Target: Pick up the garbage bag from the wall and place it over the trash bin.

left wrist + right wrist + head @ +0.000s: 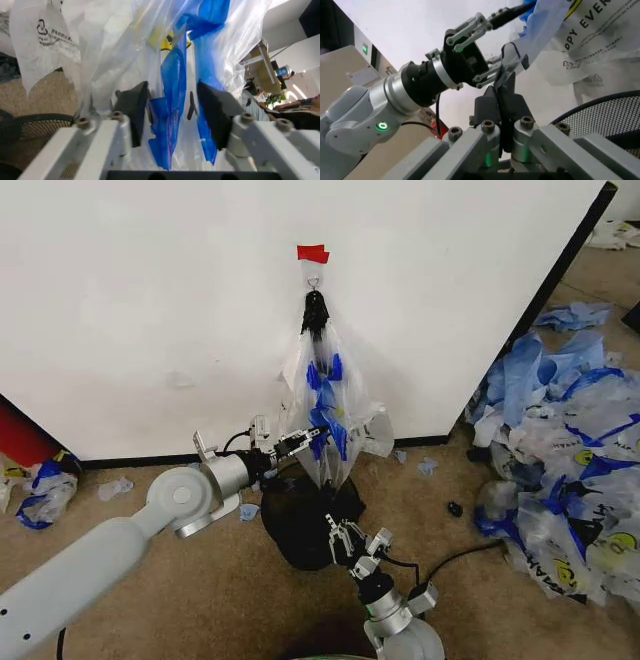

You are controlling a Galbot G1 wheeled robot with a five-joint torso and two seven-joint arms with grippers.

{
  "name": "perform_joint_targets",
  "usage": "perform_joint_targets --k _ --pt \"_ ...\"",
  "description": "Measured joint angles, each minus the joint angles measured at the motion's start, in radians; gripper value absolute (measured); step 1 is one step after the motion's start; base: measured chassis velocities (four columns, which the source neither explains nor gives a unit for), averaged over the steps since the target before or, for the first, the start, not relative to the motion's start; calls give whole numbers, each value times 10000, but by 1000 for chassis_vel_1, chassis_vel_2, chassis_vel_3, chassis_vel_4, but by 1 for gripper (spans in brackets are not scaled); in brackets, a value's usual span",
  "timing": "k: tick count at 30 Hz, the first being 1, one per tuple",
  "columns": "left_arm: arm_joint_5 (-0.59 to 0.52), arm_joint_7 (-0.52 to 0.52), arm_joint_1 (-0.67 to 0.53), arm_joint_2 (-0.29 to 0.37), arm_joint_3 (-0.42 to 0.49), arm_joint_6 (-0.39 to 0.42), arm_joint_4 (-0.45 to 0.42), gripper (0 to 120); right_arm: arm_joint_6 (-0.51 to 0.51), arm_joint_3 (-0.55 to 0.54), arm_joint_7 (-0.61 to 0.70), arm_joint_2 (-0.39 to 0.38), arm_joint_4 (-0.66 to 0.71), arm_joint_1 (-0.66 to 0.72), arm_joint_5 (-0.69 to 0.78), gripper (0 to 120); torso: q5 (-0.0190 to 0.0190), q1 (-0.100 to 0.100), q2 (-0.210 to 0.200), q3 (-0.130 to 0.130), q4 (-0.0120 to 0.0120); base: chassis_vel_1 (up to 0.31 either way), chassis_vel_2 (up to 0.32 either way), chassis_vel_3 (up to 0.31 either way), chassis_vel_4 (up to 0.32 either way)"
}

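The garbage bag point(327, 395), translucent with blue folds, hangs from the small hook under the red tape on the white wall point(150, 300). My left gripper point(312, 438) reaches into its lower part. In the left wrist view that gripper point(175, 108) is open, with a blue fold of the garbage bag point(175, 78) between the black pads point(134, 110), which stand apart from it. The black mesh trash bin point(300, 525) stands on the floor right below the bag. My right gripper point(345, 532) hovers over the bin's near rim; its pads point(487, 107) are shut together.
A heap of similar blue and white bags point(565, 450) covers the floor to the right. More bags point(45, 490) and a red object point(20, 435) sit at the left by the wall's base. Small blue scraps point(428, 466) lie along the black strip. Bare carpet lies in front.
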Motion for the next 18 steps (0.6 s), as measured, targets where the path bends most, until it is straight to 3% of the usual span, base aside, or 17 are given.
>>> perform_joint_targets --k 4,18 --pt "5 -4 1 -6 9 -8 0 30 0 3 2 -6 13 -7 -1 0 0 0 0 0 -1 0 0 0 0" --pt "80 10 230 6 -166 -51 -36 25 0 -13 5 18 -17 8 -21 0 0 0 0 0 0 0 0 0 0"
